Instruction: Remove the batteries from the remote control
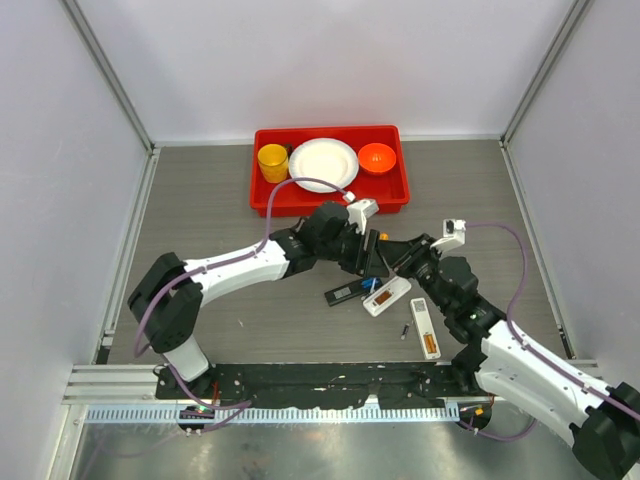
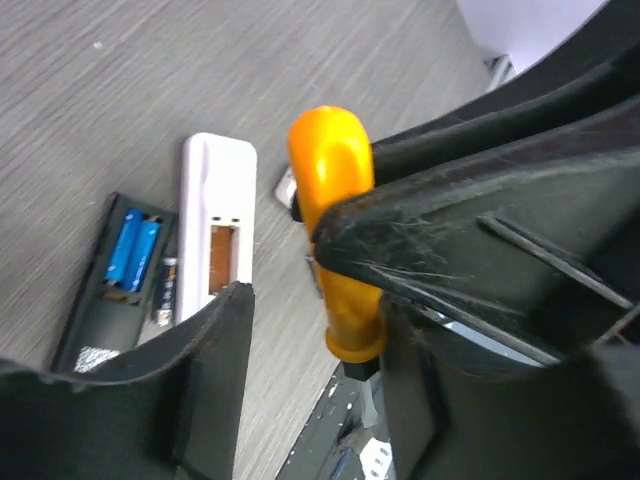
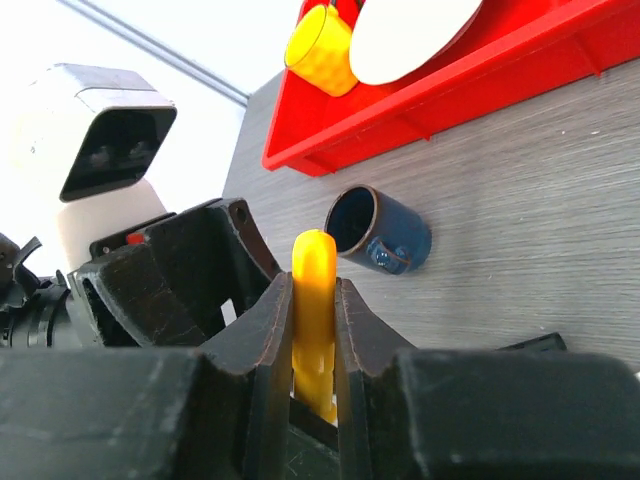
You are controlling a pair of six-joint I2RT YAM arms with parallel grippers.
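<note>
Right fingers (image 3: 282, 315) are pinching the orange screwdriver (image 3: 313, 270), holding its handle upright above the table (image 1: 200, 200). Left fingers (image 2: 225, 330) are standing spread close beside that same handle. On the table a black remote (image 2: 95, 315) is lying open, just beside a white remote (image 2: 218, 190), also open. Two blue batteries (image 2: 135, 248) are sitting side by side in the black remote's compartment. One dark battery (image 2: 165, 290) is lying between the two remotes.

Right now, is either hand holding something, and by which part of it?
The right hand grips the screwdriver by its orange handle. The left hand is open and holds nothing.
</note>
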